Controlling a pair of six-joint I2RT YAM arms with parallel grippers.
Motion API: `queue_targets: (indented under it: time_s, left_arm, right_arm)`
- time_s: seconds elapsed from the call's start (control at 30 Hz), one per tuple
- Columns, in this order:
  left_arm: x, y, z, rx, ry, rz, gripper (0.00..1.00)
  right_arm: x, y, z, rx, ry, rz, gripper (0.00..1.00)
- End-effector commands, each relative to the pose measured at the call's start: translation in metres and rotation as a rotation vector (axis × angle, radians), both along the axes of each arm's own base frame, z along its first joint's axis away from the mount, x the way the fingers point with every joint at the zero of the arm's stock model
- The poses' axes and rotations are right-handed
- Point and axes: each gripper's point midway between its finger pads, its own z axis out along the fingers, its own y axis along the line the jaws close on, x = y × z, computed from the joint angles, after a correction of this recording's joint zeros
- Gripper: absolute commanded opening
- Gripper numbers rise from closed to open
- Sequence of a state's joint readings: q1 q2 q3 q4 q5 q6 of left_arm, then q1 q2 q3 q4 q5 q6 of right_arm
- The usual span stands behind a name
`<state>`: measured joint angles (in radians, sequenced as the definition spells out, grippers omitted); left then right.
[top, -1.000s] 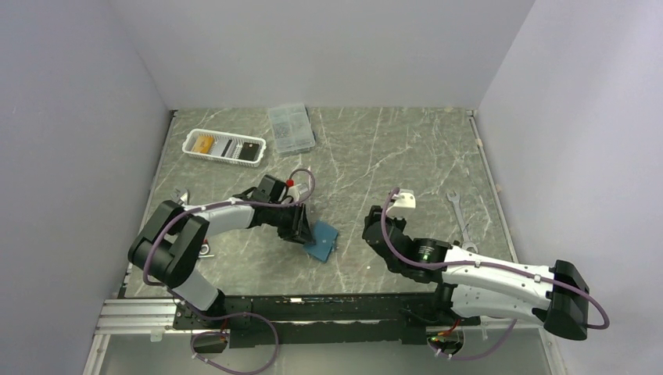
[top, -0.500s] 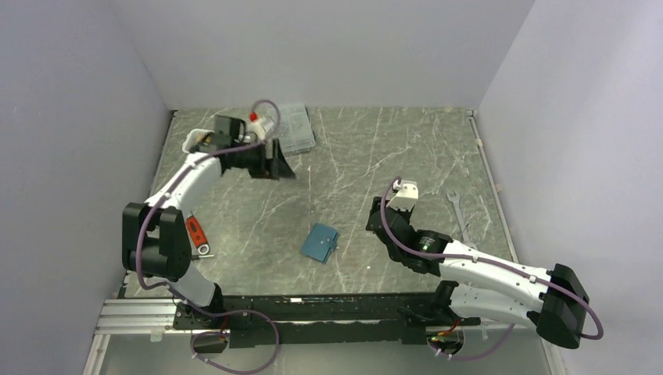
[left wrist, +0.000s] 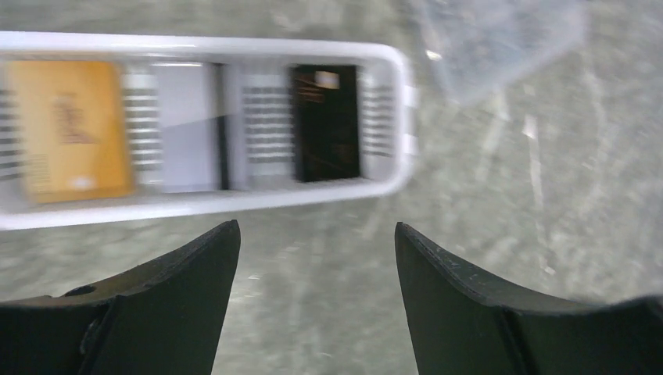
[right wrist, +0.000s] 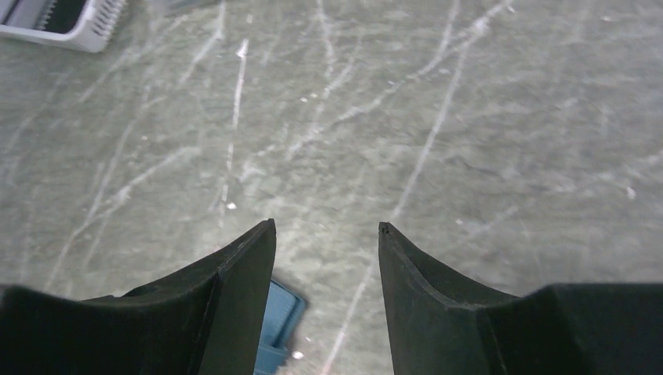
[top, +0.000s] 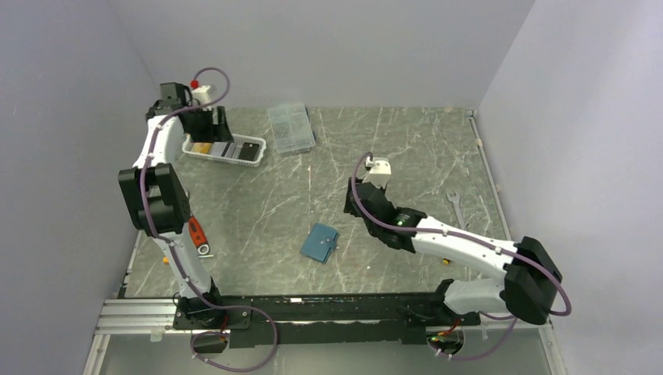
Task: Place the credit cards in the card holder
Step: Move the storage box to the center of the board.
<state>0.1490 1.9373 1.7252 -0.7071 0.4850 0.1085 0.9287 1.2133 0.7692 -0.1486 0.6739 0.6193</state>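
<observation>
The teal card holder (top: 320, 243) lies shut on the table, near the middle front. It also shows in the right wrist view (right wrist: 277, 328), partly hidden behind my right gripper's left finger. The credit cards lie in the white slatted basket (top: 224, 156) at the back left: a yellow-gold card (left wrist: 74, 129), a pale grey card (left wrist: 184, 125) and a black card (left wrist: 327, 121). My left gripper (top: 213, 131) hovers open and empty just in front of the basket (left wrist: 317, 234). My right gripper (top: 352, 205) is open and empty (right wrist: 327, 226), above the table just right of the card holder.
A clear compartment box (top: 291, 127) stands right of the basket. A red-handled tool (top: 195, 234) lies at the left edge by the left arm. A wrench (top: 457, 211) lies at the right. Walls close in the table on three sides.
My left gripper left the card holder and swung to the back left, over the basket. My right arm moved left and farther back, toward the middle. The card holder stayed on the table.
</observation>
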Motion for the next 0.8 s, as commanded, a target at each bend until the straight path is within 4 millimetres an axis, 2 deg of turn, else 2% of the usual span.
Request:
queue_targets:
  time_s: [0.0, 0.1, 0.3, 0.43, 0.57, 0.77]
  left_arm:
    - [0.034, 0.092, 0.019, 0.132, -0.07, 0.18, 0.77]
    - [0.047, 0.129, 0.017, 0.169, -0.085, 0.271, 0.77]
    - [0.066, 0.175, 0.016, 0.261, -0.147, 0.391, 0.78]
    - [0.073, 0.179, 0.008, 0.247, -0.121, 0.409, 0.76]
    - [0.071, 0.183, -0.001, 0.258, -0.095, 0.44, 0.72]
    - [0.074, 0.175, -0.017, 0.31, -0.049, 0.415, 0.71]
  right_arm:
    - [0.022, 0.034, 0.03, 0.079, -0.053, 0.079, 0.53]
    - [0.029, 0.044, 0.026, 0.094, -0.045, 0.092, 0.53]
    - [0.038, 0.059, 0.017, 0.098, -0.028, 0.112, 0.53]
    - [0.038, 0.058, 0.017, 0.108, -0.037, 0.115, 0.53]
    - [0.035, 0.054, 0.018, 0.119, -0.043, 0.11, 0.52]
    - [0.033, 0.047, 0.008, 0.116, -0.037, 0.106, 0.51]
